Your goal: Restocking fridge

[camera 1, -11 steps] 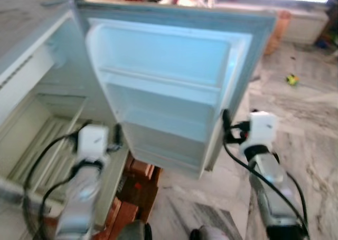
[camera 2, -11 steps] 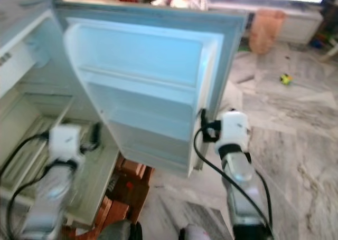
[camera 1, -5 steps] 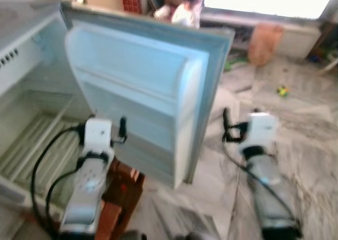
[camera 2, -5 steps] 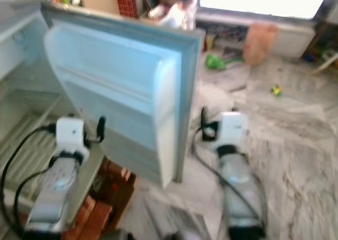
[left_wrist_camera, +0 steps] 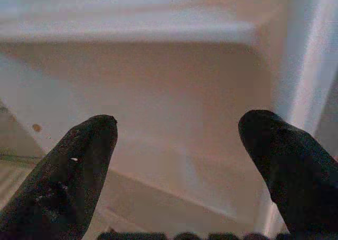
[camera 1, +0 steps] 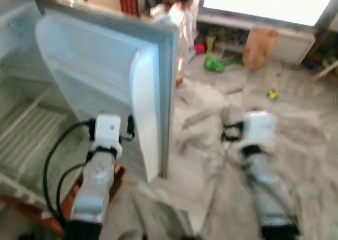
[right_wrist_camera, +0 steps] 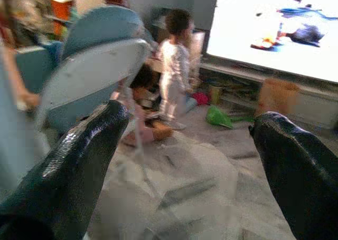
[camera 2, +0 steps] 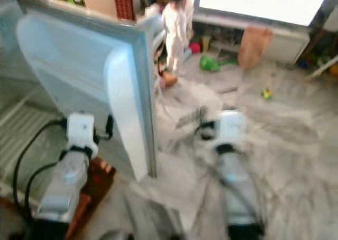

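Left gripper (left_wrist_camera: pixel 177 126), fingers apart, faces the fridge door (camera 1: pixel 100 66) shelf; right gripper (right_wrist_camera: pixel 190 140), fingers apart, is empty.

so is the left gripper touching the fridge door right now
Cannot tell. In the left wrist view the left gripper points at the fridge door with jaws open, but no contact or gap shows plainly, and the eye views are too blurred to settle it.

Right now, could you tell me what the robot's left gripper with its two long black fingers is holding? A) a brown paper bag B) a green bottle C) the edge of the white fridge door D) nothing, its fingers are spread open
D: in the left wrist view the left gripper has its two black fingers spread apart with nothing between them, facing the pale inner shelves of the white fridge door.
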Controlling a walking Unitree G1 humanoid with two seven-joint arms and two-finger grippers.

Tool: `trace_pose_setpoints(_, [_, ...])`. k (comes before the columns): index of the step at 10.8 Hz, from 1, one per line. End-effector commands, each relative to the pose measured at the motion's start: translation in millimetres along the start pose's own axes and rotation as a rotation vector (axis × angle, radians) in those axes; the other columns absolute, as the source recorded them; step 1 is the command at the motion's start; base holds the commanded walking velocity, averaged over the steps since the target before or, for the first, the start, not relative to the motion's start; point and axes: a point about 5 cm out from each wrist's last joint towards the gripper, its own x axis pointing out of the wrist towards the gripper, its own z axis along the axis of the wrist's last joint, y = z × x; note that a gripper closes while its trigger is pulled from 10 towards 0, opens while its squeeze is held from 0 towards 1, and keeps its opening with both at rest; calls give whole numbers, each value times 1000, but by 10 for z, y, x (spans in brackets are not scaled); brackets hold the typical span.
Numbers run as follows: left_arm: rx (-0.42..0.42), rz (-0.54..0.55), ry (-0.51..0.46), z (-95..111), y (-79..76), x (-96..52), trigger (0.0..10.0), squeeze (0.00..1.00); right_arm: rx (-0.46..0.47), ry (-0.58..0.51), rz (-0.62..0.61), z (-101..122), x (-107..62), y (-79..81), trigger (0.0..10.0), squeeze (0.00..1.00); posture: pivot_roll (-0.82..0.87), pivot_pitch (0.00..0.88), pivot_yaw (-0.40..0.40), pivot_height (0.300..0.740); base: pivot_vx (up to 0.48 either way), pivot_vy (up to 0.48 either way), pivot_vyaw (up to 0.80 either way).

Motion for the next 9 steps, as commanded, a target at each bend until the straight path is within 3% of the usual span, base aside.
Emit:
trace_pose_setpoints(1, [1, -37, -28, 71, -54, 103, 10000, 0, -17, 3, -24, 8, 1, -80, 10000, 0, 16, 91, 22, 740, 0, 0, 0])
trace_pose_setpoints(3, [28, -36, -16, 106, -52, 268, 10000, 0, -26, 3, -25, 13, -5, -106, 10000, 0, 3, 90, 22, 740, 0, 0, 0])
trace_pose_setpoints(4, [33, -63, -36, 179, -115, 420, 10000, 0, -32, 5, -30, 11, 4, -124, 10000, 0, -3, 93, 19, 740, 0, 0, 0])
trace_pose_setpoints(6, [44, -72, -42, 249, -200, 553, 10000, 0, -34, 2, -31, 24, 22, -124, 10000, 0, -12, 96, 17, 740, 0, 0, 0])
trace_pose_setpoints(7, [17, -91, -87, 305, -249, 559, 10000, 0, -38, -1, -30, 33, 14, -125, 10000, 0, -19, 99, 19, 740, 0, 0, 0])
trace_pose_setpoints(9, [15, -90, -112, 171, -163, 326, 10000, 0, -39, 8, -32, 9, -40, -134, 10000, 0, -17, 110, 23, 740, 0, 0, 0])
